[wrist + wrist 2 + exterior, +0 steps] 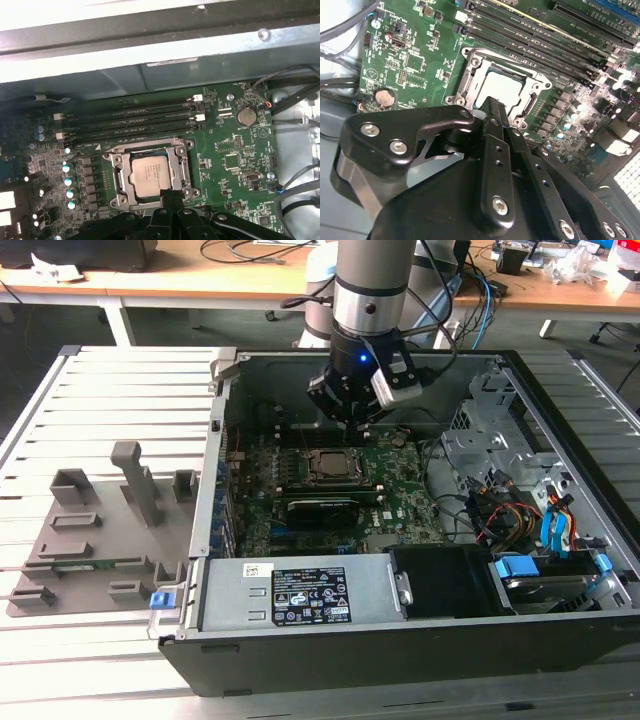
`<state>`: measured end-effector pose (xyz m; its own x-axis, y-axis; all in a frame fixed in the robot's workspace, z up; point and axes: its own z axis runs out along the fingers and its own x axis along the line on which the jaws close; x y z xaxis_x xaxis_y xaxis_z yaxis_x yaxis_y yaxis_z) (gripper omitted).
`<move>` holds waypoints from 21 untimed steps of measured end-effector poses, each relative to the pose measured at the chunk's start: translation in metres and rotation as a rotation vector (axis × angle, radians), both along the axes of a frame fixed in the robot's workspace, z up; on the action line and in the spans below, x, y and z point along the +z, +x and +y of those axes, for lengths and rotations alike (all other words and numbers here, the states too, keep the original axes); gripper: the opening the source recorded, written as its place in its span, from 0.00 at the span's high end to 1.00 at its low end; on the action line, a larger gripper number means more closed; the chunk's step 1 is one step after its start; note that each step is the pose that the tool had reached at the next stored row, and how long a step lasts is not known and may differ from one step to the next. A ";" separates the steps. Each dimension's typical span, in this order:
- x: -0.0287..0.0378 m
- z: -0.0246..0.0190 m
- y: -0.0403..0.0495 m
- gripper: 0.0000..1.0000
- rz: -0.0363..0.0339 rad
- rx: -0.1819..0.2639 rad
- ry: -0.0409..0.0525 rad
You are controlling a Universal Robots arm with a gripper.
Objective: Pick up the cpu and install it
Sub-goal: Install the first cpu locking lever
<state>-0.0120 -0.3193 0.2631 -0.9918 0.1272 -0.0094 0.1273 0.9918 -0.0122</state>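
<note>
Gripper (352, 420) hangs inside the open PC case (420, 650). In both wrist views the jaws are pressed together to one narrow tip, w/ nothing between them.

The cpu (149, 175) lies directly under and a little beyond the jaw tips, flat in the socket frame (116, 175) on the mobo (225, 150). To my judgement jaws and cpu are apart, the tip being above it, not on it. If the frame's latch is down I cannot tell. The memory slots (145, 117) are farther out beyond the cpu, and a coin battery (246, 116) sits off to the side of the jaws.

Handling (judgement):
- Light, stiff, thin.
- Metal lid is smooth, so prob. slippery for bare jaws.
- Underside contacts and socket pins are fragile, so the chip should be kept level, w/o tilt or drag.
- Best hold is on two opposite edges at the pale rim, not on the lid's middle.
- The frame stands close around the chip, so little edge is free for the jaws.

Writing:
- cpu lid carries several faint print lines.
- The mobo has small white markings.
- The PSU (230, 610), well on the near side of the jaws, has a black label (310, 595) w/ text and marks plus a small white sticker.

I leave all this text unread.
</note>
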 end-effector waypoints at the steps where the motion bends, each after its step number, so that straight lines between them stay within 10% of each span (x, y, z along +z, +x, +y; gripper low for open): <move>1: 0.0000 0.0000 0.0000 0.89 0.0000 0.006 0.0000; 11: 0.0000 0.0000 0.0000 0.89 0.0000 0.121 0.0000; 21: 0.0000 0.0000 -0.0040 0.89 0.0001 0.123 -0.0015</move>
<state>-0.0161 -0.3193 0.2632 -0.9999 0.0045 -0.0094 0.0046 0.9999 -0.0137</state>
